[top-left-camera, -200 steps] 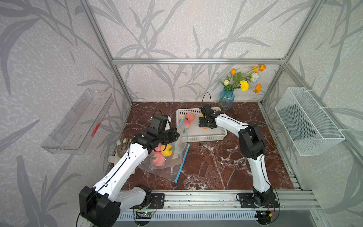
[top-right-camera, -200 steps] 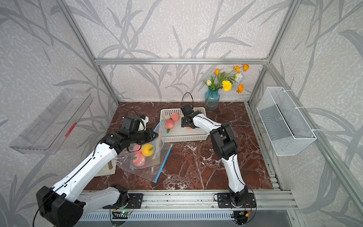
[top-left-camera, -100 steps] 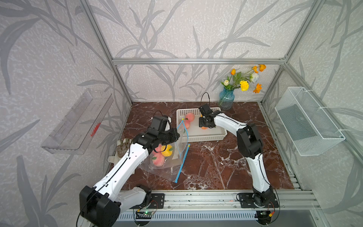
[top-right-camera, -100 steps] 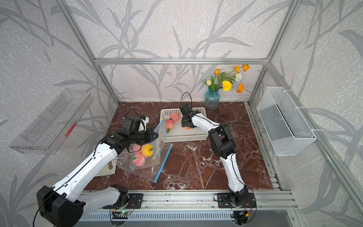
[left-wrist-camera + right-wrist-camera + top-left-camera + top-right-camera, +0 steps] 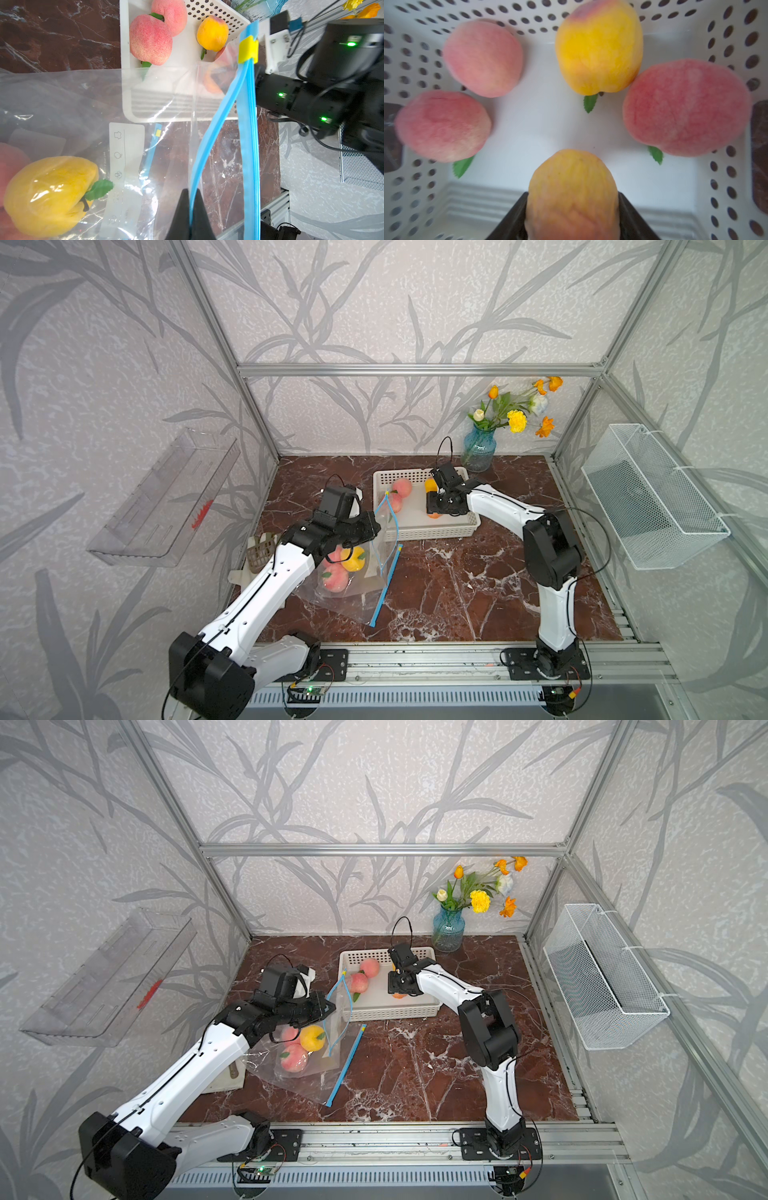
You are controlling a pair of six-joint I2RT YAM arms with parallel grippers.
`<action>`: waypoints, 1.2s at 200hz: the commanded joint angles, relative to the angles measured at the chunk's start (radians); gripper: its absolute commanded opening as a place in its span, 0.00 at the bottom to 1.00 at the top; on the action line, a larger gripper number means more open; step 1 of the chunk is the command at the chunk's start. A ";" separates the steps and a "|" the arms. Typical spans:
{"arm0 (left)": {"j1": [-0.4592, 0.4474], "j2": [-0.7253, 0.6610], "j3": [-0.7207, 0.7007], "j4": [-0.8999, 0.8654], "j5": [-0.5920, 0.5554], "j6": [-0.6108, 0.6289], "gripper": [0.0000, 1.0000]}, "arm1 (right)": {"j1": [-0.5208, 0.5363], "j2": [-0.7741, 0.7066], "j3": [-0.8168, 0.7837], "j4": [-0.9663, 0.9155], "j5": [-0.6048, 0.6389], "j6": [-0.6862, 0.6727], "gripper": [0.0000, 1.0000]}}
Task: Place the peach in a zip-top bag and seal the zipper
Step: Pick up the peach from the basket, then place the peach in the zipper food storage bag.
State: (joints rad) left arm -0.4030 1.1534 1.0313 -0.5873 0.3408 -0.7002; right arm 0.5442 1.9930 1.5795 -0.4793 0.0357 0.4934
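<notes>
Left, by the left arm: zip-top bag (image 5: 274, 1077) lies crumpled on the marble bench (image 5: 457, 593), w/ a yellow peach (image 5: 311, 1038) & a pink peach (image 5: 293, 1058) inside, touching. A third pinkish fruit (image 5: 290, 1034) sits behind them, mostly hidden by the left arm (image 5: 274, 580). Beside the bag a flat blue strip (image 5: 386, 585) lies on the stone – can't tell if it's part of this bag or a 2nd one.

Left fingers (image 5: 180, 214) are pinched tight on one blue lip (image 5: 212, 133) of the bag mouth, holding it up off the bench. The other lip (image 5: 248, 145) runs straight alongside, apart from it, so the mouth gapes. Both meet at a yellow tab (image 5: 247, 48) at the far end, just by the basket's near corner.

Further back: white perforated basket (image 5: 432, 533) stands just beyond the bag mouth. Right fingers (image 5: 515, 216) are down inside it, clamped on both sides of an orange-yellow peach (image 5: 571, 182) – the task's fruit, gripped but inside the basket walls, not yet in the bag. Can't tell if it's clear of the basket floor. Around it per wrist view: two pink peaches (image 5: 481, 58) close together, a loose yellow peach (image 5: 600, 47), & a big pink peach (image 5: 685, 108) up against that one.

Back corner: blue glass vase (image 5: 478, 454) w/ orange & yellow flowers (image 5: 517, 421), near the basket's far end. Side walls: clear tray (image 5: 166, 497) on the left, wire basket (image 5: 652, 497) on the right.
</notes>
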 commanded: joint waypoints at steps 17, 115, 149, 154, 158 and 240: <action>0.003 -0.012 -0.009 0.007 -0.040 0.003 0.00 | 0.018 -0.208 -0.070 0.101 -0.161 0.012 0.56; 0.003 -0.020 -0.012 0.061 0.005 -0.025 0.00 | 0.210 -0.503 -0.160 0.199 -0.297 -0.010 0.58; 0.004 -0.030 -0.017 0.066 0.008 -0.027 0.00 | 0.296 -0.495 -0.184 0.247 -0.286 -0.047 0.58; 0.004 -0.033 -0.017 0.067 0.006 -0.027 0.00 | 0.310 -0.492 -0.188 0.251 -0.278 -0.051 0.58; 0.003 -0.035 -0.018 0.067 0.006 -0.027 0.00 | 0.318 -0.489 -0.193 0.253 -0.274 -0.050 0.58; 0.004 -0.064 -0.004 0.058 -0.005 -0.018 0.00 | 0.333 -0.465 -0.253 0.214 -0.212 -0.032 0.58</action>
State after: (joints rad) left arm -0.4026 1.1152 1.0237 -0.5373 0.3405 -0.7261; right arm 0.8776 1.5162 1.3243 -0.2405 -0.2165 0.4770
